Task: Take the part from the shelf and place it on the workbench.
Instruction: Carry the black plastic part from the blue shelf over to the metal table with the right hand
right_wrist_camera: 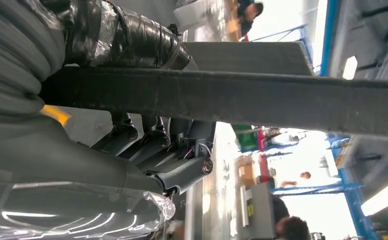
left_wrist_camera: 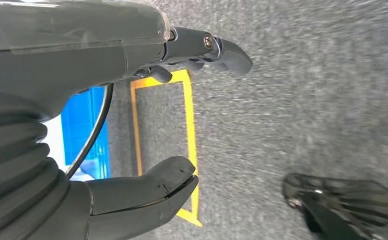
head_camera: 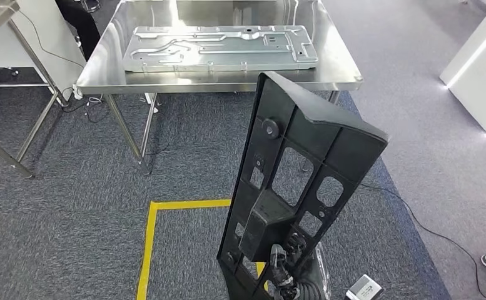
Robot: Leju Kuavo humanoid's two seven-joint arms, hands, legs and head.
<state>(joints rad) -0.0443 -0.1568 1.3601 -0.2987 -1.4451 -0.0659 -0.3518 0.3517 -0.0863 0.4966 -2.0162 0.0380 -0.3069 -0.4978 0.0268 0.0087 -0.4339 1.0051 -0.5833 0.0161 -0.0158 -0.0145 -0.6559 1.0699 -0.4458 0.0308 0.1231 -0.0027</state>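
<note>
Right hand (head_camera: 285, 275) grips the lower end of the black plastic part (head_camera: 296, 181), fingers (right_wrist_camera: 147, 145) wrapped around its edge. Part stands upright, tilted slightly, above the grey carpet (head_camera: 71, 212), short of the steel desk (head_camera: 102, 69). A grey stamped metal panel (head_camera: 218, 49) lies flat on the desk. Left hand (left_wrist_camera: 132, 115) holds nothing, fingers apart, over yellow floor tape (left_wrist_camera: 191, 125).

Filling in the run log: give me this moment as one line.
right hand: holds black part upright | left hand: holds nothing | workbench: ahead, metal panel on it | part not yet placed
</note>
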